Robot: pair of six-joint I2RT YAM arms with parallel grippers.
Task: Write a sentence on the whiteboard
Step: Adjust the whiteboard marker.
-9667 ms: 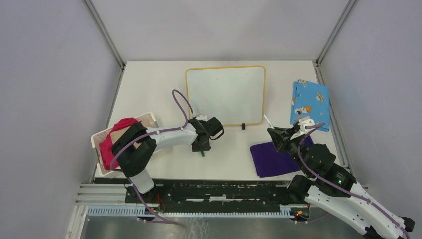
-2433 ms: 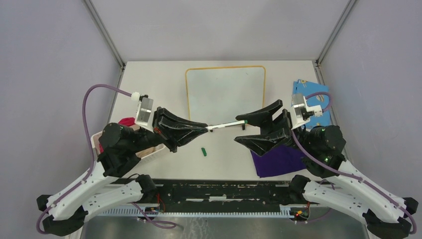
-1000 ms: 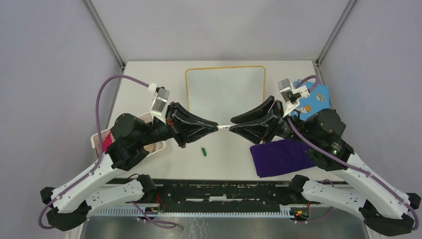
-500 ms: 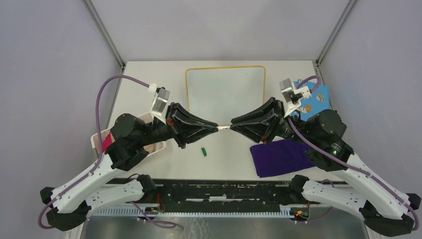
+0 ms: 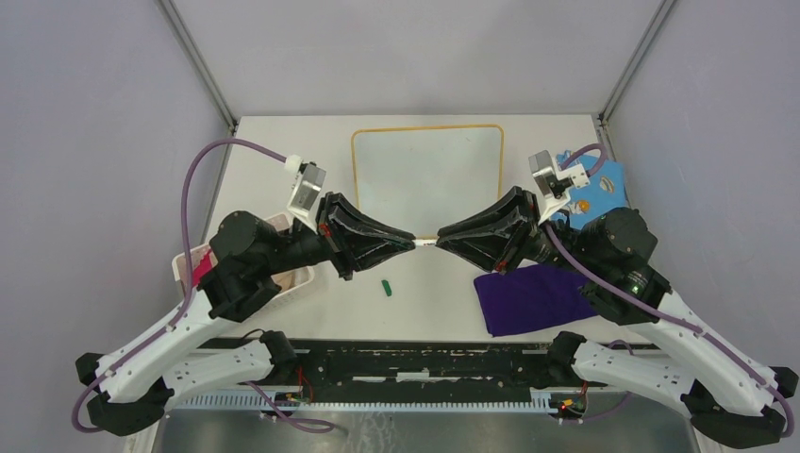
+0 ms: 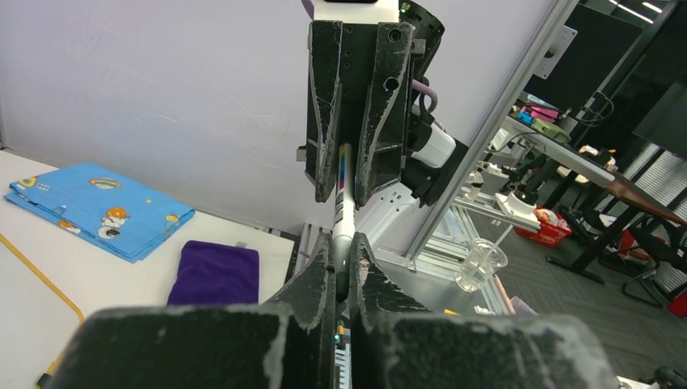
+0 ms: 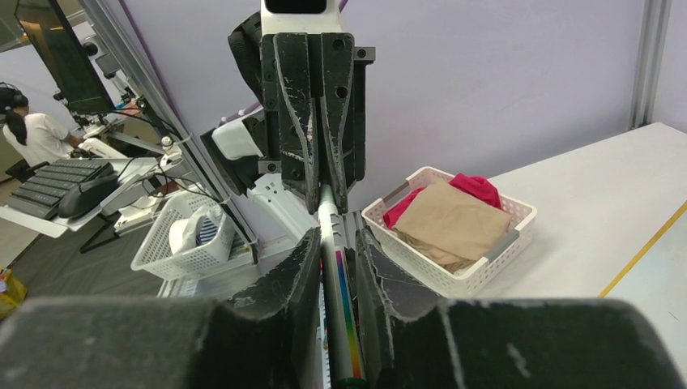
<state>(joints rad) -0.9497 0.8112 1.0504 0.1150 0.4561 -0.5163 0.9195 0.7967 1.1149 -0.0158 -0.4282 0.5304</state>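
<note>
Marker (image 5: 426,242) hung before the whiteboard (image 5: 427,179), left gripper (image 5: 412,243) clamped on one end, right gripper (image 5: 440,241) closed on the other; green piece (image 5: 386,286), purple cloth (image 5: 528,297), basket (image 5: 185,264) lay around

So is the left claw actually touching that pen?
Touching. The left wrist view shows the left gripper with both fingers pressed against the marker, no gap on either side.

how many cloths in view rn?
4: blue patterned cloth far right, purple cloth near right, red cloth and tan cloth in the basket on the left. Basket may hide more.
</note>
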